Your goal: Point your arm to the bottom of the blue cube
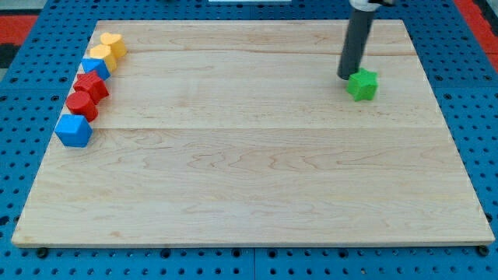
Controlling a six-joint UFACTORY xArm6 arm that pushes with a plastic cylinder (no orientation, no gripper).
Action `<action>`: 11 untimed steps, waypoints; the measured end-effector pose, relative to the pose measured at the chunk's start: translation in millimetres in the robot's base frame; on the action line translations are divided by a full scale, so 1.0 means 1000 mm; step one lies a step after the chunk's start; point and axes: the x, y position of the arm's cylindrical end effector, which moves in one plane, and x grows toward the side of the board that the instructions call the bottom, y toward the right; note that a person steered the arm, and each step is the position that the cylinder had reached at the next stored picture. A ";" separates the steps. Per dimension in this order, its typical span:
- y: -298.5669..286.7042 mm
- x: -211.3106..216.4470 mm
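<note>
The blue cube sits at the lower end of a row of blocks along the board's left edge. My tip is far away at the view's upper right, touching or almost touching the upper left side of a green star-shaped block. The dark rod rises from there out of the view's top. A second blue block lies higher in the same row, partly behind the red blocks.
The left-edge row also holds a red cylinder, a red star-like block, a yellow block and a yellow hexagonal block. The wooden board rests on a blue pegboard surface.
</note>
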 end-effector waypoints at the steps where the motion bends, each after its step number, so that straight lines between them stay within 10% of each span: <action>1: -0.030 -0.005; 3: -0.127 0.026; 6: -0.246 0.192; 9: -0.473 0.169; 11: -0.477 0.144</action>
